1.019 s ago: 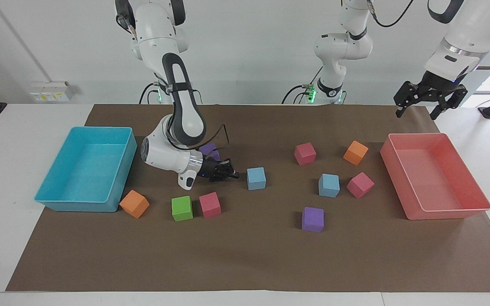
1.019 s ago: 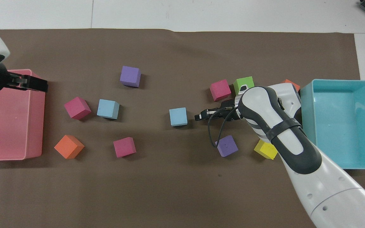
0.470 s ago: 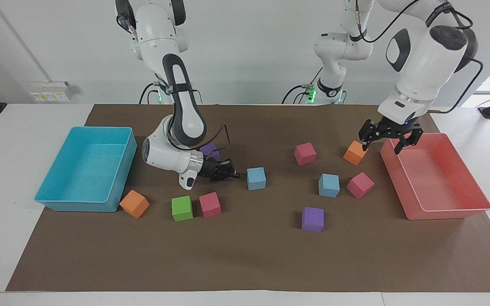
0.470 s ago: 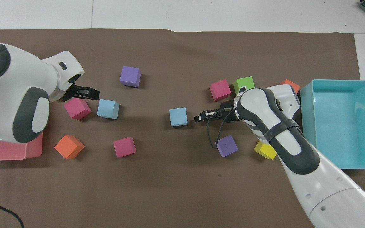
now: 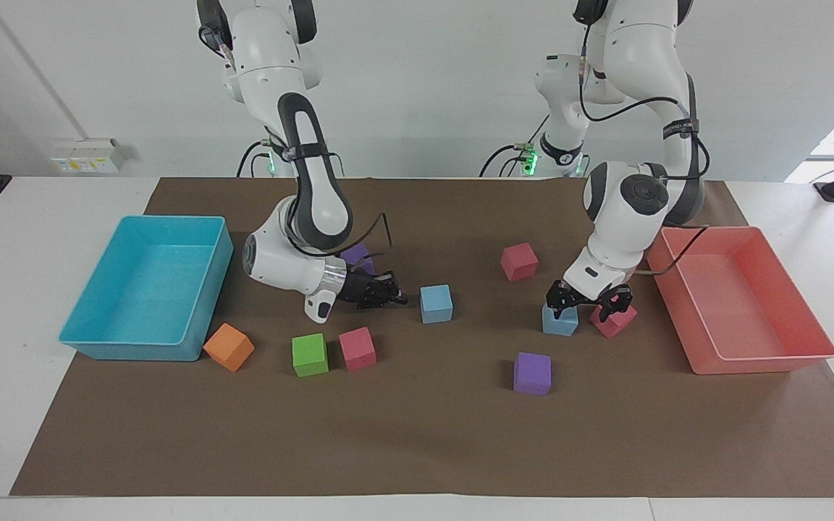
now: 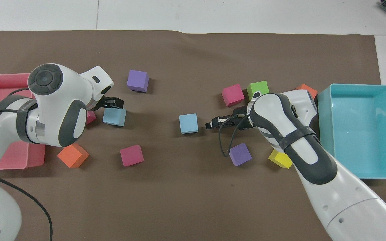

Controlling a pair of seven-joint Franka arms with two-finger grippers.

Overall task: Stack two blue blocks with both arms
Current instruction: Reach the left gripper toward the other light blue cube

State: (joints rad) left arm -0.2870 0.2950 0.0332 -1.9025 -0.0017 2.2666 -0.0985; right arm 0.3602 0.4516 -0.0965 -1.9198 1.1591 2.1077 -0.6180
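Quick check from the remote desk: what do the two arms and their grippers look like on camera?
Both arms are glossy white, rounded jointed links with dark grey-black panels along the forearms and at the joint caps, and a silver ring at the wrist. Loose black cables run along each, strapped on. The left gripper and right gripper are small, black, two-fingered mechanical units. Green lights glow at the bases.

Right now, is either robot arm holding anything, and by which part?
Nothing is held. The left gripper hangs open over a sky-blue matte cube; the right gripper is shut and empty beside the other sky-blue cube.
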